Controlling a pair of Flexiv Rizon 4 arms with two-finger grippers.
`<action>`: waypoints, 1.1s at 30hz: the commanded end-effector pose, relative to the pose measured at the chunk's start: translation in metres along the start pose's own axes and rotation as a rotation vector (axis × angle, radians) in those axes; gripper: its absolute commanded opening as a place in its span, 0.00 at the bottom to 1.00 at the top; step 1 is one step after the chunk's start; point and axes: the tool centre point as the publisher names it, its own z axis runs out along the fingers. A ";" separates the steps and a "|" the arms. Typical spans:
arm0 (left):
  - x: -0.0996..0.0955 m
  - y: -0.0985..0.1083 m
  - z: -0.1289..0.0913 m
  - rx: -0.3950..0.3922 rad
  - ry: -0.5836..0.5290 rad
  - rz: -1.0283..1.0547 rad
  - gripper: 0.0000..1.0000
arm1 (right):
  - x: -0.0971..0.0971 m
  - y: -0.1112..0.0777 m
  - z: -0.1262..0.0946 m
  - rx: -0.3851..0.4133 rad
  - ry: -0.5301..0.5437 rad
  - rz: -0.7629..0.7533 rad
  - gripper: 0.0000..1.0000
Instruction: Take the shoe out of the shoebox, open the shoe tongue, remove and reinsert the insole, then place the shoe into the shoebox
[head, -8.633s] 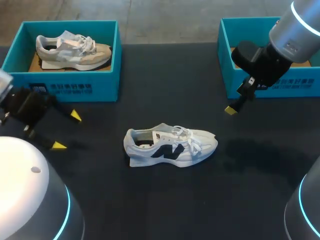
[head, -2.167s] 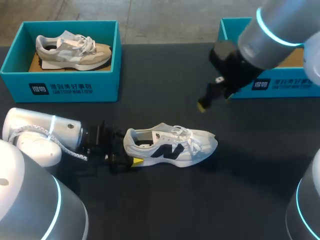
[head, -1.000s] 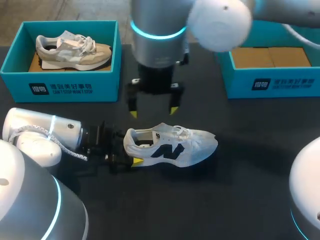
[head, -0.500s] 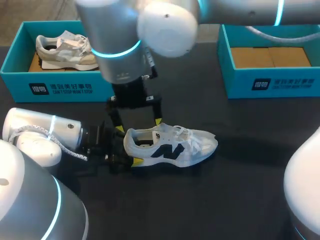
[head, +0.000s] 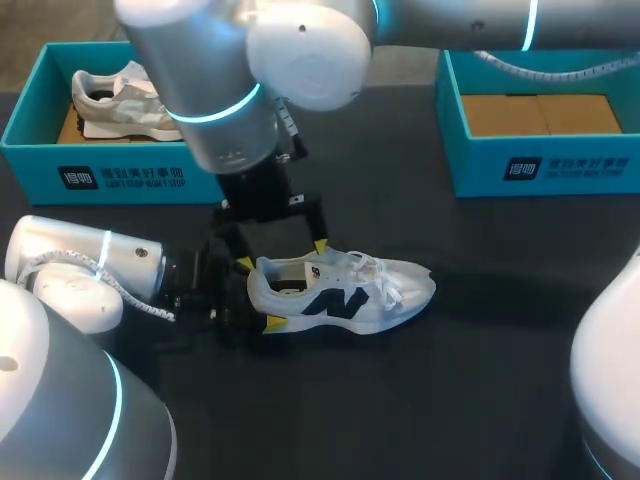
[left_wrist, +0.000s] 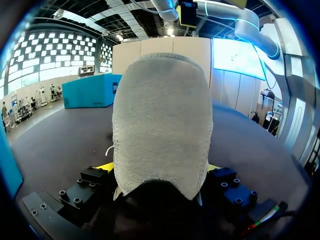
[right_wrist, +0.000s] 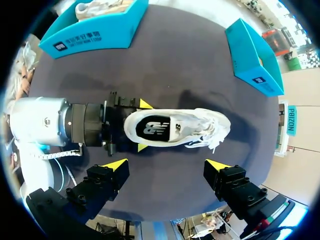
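A white shoe (head: 345, 292) with a black logo lies on its sole mid-table, toe pointing right. My left gripper (head: 262, 296) is at its heel, one yellow-tipped finger on each side and both touching it. In the left wrist view the grey heel (left_wrist: 160, 130) fills the space between the left gripper (left_wrist: 157, 167) fingers. My right gripper (head: 280, 254) hangs open just above the shoe's heel opening. From the right wrist view, the right gripper (right_wrist: 166, 164) looks down on the shoe (right_wrist: 175, 127) and its printed insole (right_wrist: 151, 127).
A teal shoebox (head: 120, 175) at the back left holds a beige shoe (head: 110, 100). A second teal shoebox (head: 540, 165) at the back right shows only its cardboard floor. My right arm's bulk reaches across the back of the table.
My right arm has swung left and come down, bringing its open gripper from in front of the back right shoebox to just over the heel. The left gripper has moved across and down to the heel, and the shoe has stayed put.
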 end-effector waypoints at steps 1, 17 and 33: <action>-0.002 0.004 0.003 -0.003 0.001 0.000 0.00 | -0.004 -0.001 0.001 -0.001 0.011 0.000 1.00; -0.002 0.004 0.003 -0.003 0.001 0.000 0.00 | -0.009 0.008 0.004 -0.020 -0.001 0.032 1.00; -0.002 0.004 0.003 -0.003 0.001 0.000 0.00 | -0.025 0.029 0.046 -0.055 -0.094 0.086 1.00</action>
